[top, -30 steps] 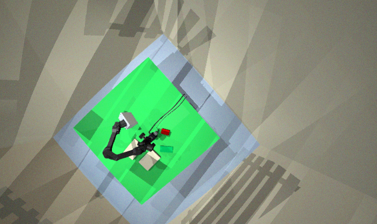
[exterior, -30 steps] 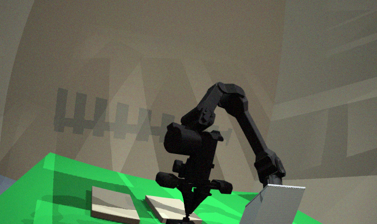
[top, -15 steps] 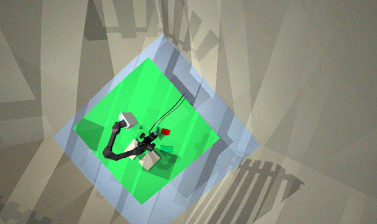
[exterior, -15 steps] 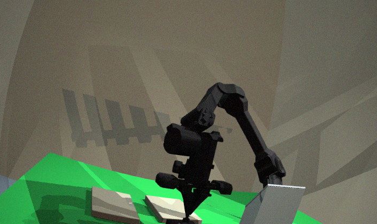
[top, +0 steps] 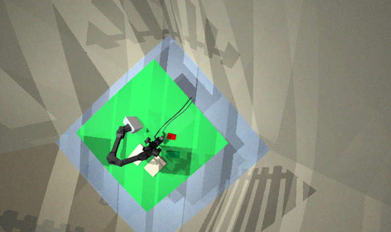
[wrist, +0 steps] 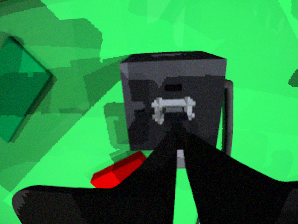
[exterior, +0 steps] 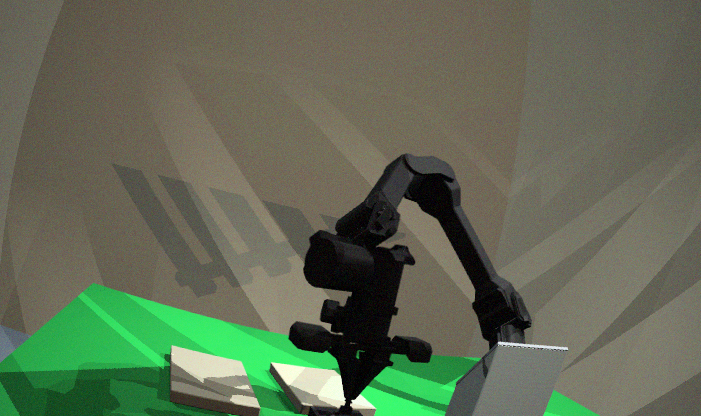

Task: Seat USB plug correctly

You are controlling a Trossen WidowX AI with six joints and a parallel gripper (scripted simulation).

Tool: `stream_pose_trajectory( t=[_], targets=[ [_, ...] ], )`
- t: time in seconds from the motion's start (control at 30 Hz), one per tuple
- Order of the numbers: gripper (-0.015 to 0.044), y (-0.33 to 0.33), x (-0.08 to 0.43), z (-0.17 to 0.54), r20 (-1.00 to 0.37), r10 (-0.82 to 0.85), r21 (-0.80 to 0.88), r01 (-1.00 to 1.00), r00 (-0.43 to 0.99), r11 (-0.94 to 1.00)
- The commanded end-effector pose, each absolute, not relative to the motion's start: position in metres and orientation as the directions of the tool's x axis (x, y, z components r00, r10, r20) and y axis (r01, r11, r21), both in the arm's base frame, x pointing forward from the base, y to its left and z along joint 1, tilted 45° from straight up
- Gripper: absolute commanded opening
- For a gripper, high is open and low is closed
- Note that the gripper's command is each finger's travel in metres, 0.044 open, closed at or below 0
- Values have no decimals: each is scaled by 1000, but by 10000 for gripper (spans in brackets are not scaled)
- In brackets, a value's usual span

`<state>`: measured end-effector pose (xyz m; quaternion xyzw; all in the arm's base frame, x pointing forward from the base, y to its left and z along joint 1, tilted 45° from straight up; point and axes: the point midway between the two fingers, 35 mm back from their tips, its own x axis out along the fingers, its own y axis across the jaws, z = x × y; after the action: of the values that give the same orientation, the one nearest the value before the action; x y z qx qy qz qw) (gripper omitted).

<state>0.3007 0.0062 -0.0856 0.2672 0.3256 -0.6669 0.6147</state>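
- Tan walls crossed by slatted shadows surround the bright green counter (top: pixel 119 100) (exterior: pixel 110 320) (wrist: pixel 250 30), which we see as a diamond on a pale blue surface (top: pixel 242 124) in the top view.
- Our jaws (top: pixel 158 141) (exterior: pixel 347 398) are narrow, pinched on the small dark USB plug (exterior: pixel 347 404) (wrist: pixel 175 119), low in the exterior frame and about mid-frame in the wrist view.
- That plug is at the top of the dark power cube (exterior: pixel 316 411) (wrist: pixel 175 75); we cannot tell how deep it sits or which way round.
- Around it we see a silvery bracket-like piece (wrist: pixel 174 103), with a small dark slot (wrist: pixel 173 87) just above it in the wrist frame.
- A red block (top: pixel 171 136) (wrist: pixel 119 172) lies near the cube, lower left in the wrist view.
- A green block (top: pixel 172 154) (wrist: pixel 22 90) is at the left edge there.
- Two thin dark cables (top: pixel 173 116) run toward the counter's upper right edge in our top view.
- Two cream slabs (top: pixel 154 166) (exterior: pixel 208 379) lie under and beside the arm (top: pixel 130 159) (exterior: pixel 425 180), whose far end meets a grey box (top: pixel 134 124) (exterior: pixel 523 382), lower right in the exterior frame.
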Motion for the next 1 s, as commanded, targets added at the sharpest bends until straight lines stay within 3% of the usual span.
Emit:
stream_pose_trajectory(
  t=[0.0,0.97],
  targets=[
    [0,6,301,-86,-757,-646,-106,994,-100,-29],
    [0,3,301,-89,-757,-646,-106,994,-100,-29]
  ],
)
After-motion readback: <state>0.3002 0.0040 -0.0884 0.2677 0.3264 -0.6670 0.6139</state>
